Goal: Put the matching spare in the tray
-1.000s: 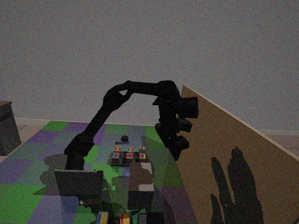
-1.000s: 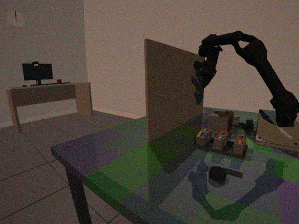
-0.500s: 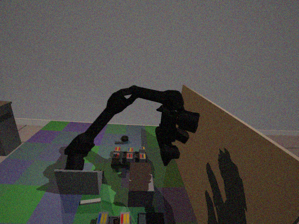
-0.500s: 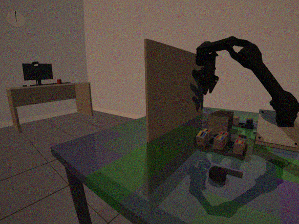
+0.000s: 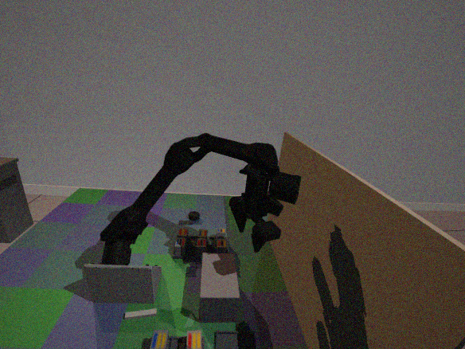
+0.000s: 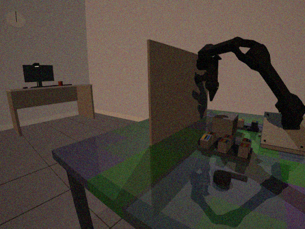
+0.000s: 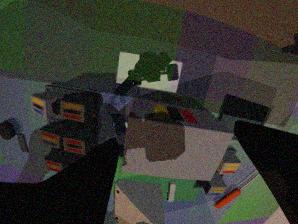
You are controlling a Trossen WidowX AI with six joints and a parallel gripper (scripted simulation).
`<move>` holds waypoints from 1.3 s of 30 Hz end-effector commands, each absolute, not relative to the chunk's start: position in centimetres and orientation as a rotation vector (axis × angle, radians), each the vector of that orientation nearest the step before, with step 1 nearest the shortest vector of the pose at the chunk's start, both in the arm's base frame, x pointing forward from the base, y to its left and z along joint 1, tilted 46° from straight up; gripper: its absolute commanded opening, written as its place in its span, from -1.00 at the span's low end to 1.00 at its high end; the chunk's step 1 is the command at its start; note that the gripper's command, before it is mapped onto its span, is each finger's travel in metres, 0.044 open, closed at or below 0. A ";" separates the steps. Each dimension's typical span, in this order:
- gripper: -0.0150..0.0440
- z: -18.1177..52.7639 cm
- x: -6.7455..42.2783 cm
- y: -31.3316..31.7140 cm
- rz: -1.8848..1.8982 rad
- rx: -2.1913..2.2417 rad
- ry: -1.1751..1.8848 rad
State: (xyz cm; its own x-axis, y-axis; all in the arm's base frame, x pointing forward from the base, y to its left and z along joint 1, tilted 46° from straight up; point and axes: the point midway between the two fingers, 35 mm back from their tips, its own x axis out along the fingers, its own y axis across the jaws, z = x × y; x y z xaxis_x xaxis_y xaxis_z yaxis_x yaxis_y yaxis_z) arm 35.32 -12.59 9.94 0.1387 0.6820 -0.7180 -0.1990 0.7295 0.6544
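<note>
My gripper [image 5: 252, 230] [image 6: 204, 96] [image 7: 177, 135] is open and empty. It hangs in the air beside the upright tan board [image 5: 358, 247] [image 6: 172, 91], above and to the right of the parts. The mounted unit [image 5: 220, 275] [image 6: 224, 125] [image 7: 156, 141] is a tan box in the middle of the table, and its back face shows a yellow, black and red code. Several small spare blocks with coloured labels [image 5: 201, 236] [image 6: 225, 144] [image 7: 72, 111] sit in rows on a dark holder next to it. In this dim light I cannot tell which thing is the tray.
A small dark round object [image 5: 193, 215] [image 6: 222, 179] lies beyond the spares. More coloured blocks [image 5: 177, 339] [image 6: 246, 124] lie on the unit's other side. The arm's base stands on a plate [image 5: 119, 284] [image 6: 274, 137]. A white stick [image 5: 140, 313] lies near it. A desk with a monitor [image 6: 37, 73] stands far off.
</note>
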 end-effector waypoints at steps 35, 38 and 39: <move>0.53 13.9 32.7 4.8 1.311 -0.529 0.652; 0.53 13.6 32.8 5.1 1.311 -0.529 0.652; 0.53 13.5 32.8 5.2 1.311 -0.529 0.652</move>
